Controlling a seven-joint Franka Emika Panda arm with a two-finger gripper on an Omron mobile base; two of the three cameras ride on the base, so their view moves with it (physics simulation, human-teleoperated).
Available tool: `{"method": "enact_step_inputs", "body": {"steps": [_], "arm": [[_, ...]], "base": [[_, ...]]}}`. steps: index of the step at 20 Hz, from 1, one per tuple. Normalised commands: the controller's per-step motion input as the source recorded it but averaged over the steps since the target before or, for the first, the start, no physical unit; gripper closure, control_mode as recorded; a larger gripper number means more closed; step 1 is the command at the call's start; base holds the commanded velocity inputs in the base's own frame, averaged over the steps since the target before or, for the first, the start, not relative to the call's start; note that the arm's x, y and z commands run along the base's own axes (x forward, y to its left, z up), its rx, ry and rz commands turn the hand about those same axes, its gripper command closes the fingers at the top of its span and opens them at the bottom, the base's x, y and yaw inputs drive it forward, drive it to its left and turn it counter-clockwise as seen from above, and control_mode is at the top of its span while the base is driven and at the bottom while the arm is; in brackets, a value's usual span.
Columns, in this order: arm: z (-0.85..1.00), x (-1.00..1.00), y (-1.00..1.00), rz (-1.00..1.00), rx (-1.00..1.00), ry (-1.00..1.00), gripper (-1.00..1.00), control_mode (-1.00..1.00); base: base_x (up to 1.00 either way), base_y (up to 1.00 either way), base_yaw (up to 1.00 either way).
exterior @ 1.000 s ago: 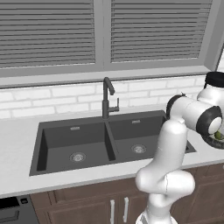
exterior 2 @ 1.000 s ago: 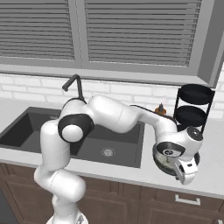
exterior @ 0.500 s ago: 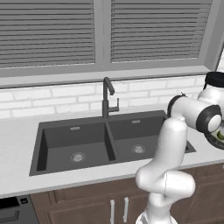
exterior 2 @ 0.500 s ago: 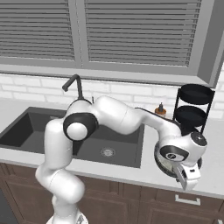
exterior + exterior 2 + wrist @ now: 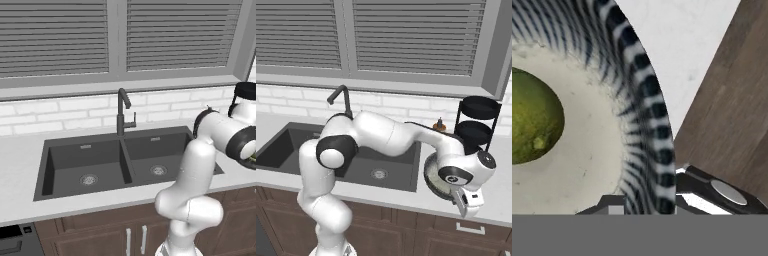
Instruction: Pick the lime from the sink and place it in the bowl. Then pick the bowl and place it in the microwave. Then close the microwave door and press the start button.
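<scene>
The bowl (image 5: 643, 100) is shallow, its rim streaked blue-grey and its inside pale; it is held up above the table (image 5: 496, 192) near the front edge, to the right of the sink (image 5: 125, 160). The tool (image 5: 647, 202) is clenched on the bowl's rim, one finger inside the wall and one outside. The yellow-green lime (image 5: 532, 117) lies inside the bowl. Farther off, both dark basins of the sink hold only their round steel drains.

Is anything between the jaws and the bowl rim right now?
Nothing visible. In the hand view the gripper straddles the bowl's striped rim, jaws closed on it, with the lime resting inside.
</scene>
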Motion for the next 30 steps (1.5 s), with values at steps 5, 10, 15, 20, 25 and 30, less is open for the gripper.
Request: {"method": "enact_step_inputs", "body": {"steps": [5, 10, 15, 20, 25, 30], "arm": [[0.63, -0.25, 0.74, 0.0, -0.03, -0.05, 1.0, -1.0], [0.49, -0.03, 0.86, 0.0, -0.04, 0.0, 1.0, -1.0], [0.48, 0.0, 0.93, 0.0, -0.04, 0.0, 1.0, -1.0], [0.54, -0.01, 0.95, 0.0, -0.06, 0.0, 1.0, -1.0], [0.63, -0.05, 0.73, 0.04, -0.09, 0.01, 1.0, -1.0], [0.47, -0.12, 0.28, 0.14, -0.06, 0.02, 1.0, -1.0]], "base": [[0.0, 0.0, 0.0], [0.0, 0.0, 0.0], [0.0, 0.0, 0.0], [0.0, 0.0, 0.0], [0.0, 0.0, 0.0], [0.0, 0.0, 0.0]]}}
